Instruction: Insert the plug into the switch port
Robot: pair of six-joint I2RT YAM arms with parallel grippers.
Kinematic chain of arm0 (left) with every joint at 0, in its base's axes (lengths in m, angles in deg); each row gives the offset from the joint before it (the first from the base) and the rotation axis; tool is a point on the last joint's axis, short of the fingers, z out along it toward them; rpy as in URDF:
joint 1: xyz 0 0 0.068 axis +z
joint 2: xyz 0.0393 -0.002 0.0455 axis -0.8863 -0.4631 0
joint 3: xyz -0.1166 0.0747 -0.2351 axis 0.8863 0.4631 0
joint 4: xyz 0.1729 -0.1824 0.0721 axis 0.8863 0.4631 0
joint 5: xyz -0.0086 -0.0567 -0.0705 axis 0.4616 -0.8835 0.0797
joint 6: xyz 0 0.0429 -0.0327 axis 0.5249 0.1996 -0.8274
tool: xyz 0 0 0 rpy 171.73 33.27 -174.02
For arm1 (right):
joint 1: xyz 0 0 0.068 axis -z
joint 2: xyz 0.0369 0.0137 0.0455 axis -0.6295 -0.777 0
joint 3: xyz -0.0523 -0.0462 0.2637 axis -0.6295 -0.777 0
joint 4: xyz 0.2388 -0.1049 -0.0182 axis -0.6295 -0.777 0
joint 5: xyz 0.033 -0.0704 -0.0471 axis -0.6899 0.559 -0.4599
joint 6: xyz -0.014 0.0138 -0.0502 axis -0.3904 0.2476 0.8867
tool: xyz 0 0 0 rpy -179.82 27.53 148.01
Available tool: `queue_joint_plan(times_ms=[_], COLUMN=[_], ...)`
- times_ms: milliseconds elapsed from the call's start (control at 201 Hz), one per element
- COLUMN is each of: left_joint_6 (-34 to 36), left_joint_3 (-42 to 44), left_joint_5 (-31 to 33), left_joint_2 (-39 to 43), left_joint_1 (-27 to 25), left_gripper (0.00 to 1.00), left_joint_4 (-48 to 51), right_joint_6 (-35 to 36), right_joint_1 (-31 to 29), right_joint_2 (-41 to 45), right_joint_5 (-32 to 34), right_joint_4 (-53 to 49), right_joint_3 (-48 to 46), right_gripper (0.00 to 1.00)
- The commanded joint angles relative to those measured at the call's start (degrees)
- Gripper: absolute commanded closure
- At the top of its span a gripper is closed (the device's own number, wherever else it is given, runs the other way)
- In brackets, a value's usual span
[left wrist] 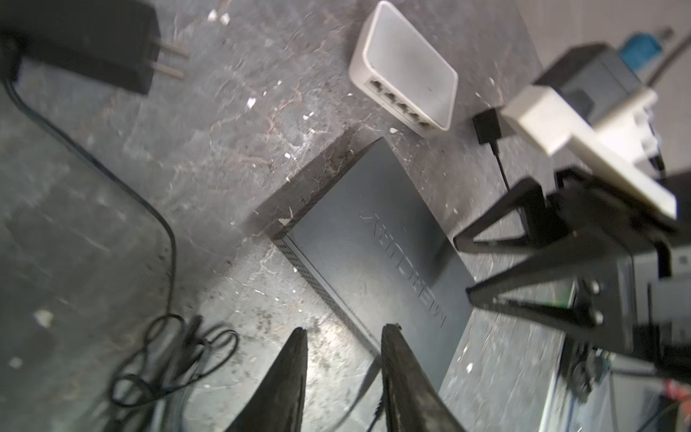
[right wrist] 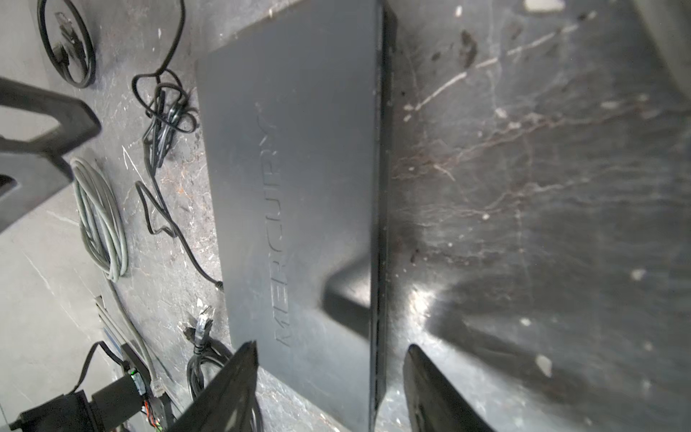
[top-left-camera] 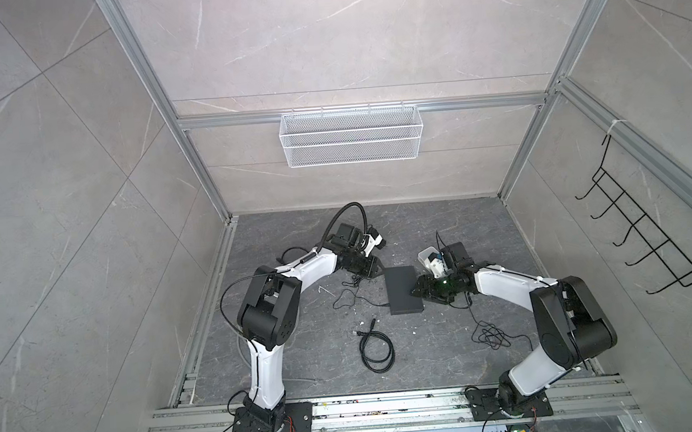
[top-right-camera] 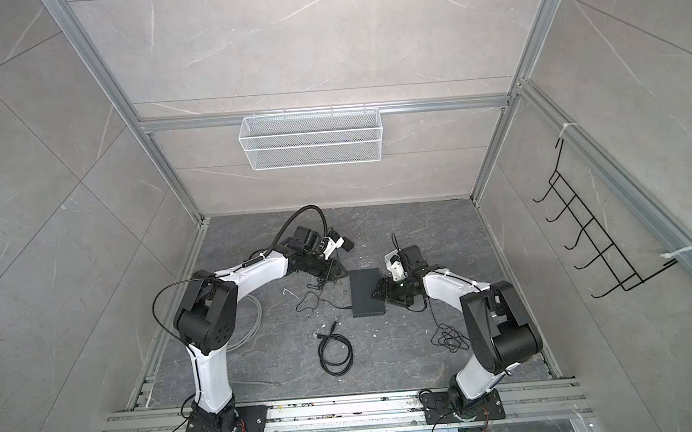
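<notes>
The switch [top-left-camera: 403,290] is a flat dark grey box marked MERCURY, lying mid-floor in both top views [top-right-camera: 365,293]. A thin black cable [top-left-camera: 356,297] runs to its left side wall, where the plug [right wrist: 218,285] meets the wall; the port itself is hidden. My left gripper [left wrist: 344,331] hovers just off the switch's far-left corner [top-left-camera: 375,271], open and holding nothing. My right gripper [right wrist: 331,347] is open too, its jaws straddling the switch's right edge [top-left-camera: 414,289] with clear gaps on both sides.
A small white switch [left wrist: 404,74] lies behind the right wrist [top-left-camera: 427,256]. A black power adapter [left wrist: 86,41] sits near the left wrist. A coiled black network cable [top-left-camera: 376,348], a grey cable coil [right wrist: 99,217] and tangled black wire [top-left-camera: 492,336] lie on the floor.
</notes>
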Motion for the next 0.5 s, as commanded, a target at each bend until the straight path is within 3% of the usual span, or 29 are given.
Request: queue_joint_plan(times_ms=[0, 159, 498], left_joint_6=[-14.1, -15.8, -16.9], left_joint_3=[1.6, 1.1, -3.6], left_joint_5=[4.6, 3.3, 4.5], left_joint_2=[-0.6, -3.8, -9.0], left_joint_1=[-1.3, -2.8, -3.6], left_gripper=[0.63, 0.6, 0.68], left_joint_4=[-5.3, -7.8, -5.8], right_joint_6=[-2.5, -3.0, -3.6], right_joint_1=[-0.1, -0.6, -3.2], right_joint_2=[-1.8, -2.9, -5.1], right_joint_5=[-1.1, -3.2, -7.1], right_joint_4=[2.6, 4.7, 9.2], right_joint_3=[-1.4, -2.7, -4.4], right_gripper=[0.38, 0.44, 0.52])
